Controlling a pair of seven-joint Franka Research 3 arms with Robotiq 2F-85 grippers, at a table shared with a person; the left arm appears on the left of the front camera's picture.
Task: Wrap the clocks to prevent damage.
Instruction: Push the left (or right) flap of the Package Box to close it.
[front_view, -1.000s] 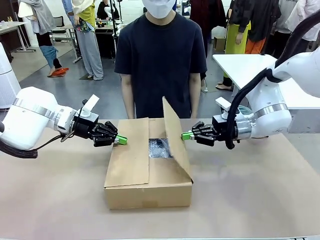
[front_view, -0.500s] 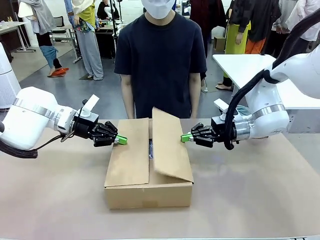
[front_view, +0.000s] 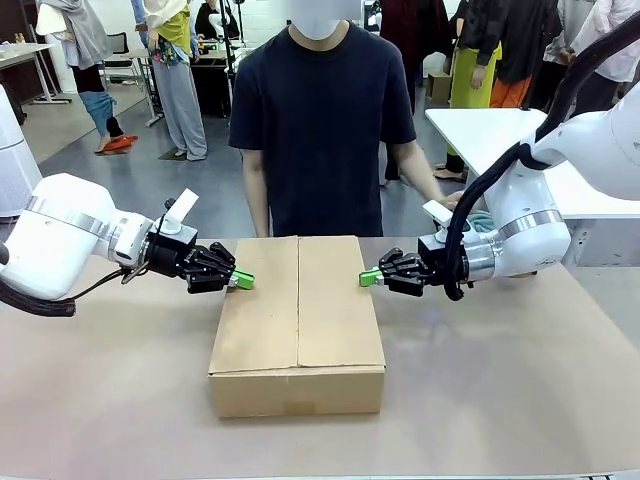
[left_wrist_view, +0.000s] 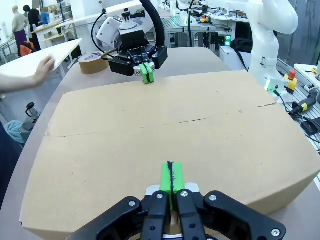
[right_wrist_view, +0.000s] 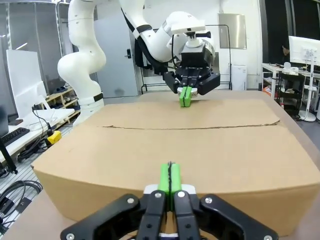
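Note:
A brown cardboard box (front_view: 298, 320) lies in the middle of the table with both top flaps flat and meeting along a centre seam. The clocks are hidden from view. My left gripper (front_view: 244, 281) is shut, its green tips at the box's left top edge. My right gripper (front_view: 369, 277) is shut too, its tips at the right top edge. In the left wrist view my own shut fingers (left_wrist_view: 171, 181) rest just over the box lid (left_wrist_view: 165, 135), facing the right gripper (left_wrist_view: 146, 74). The right wrist view mirrors this: shut fingers (right_wrist_view: 170, 180), lid (right_wrist_view: 190, 145), left gripper (right_wrist_view: 185, 96).
A person in a dark shirt stands at the far side, one hand (front_view: 452, 200) reaching toward the white side table (front_view: 480, 130). A roll of brown tape (left_wrist_view: 93, 63) lies on the table behind the right arm. Brown tabletop is open in front of the box.
The right flap, standing upright a second ago, has swung down flat and closed the box. My right gripper has shifted slightly left and down with it. The person's arm has moved out sideways.

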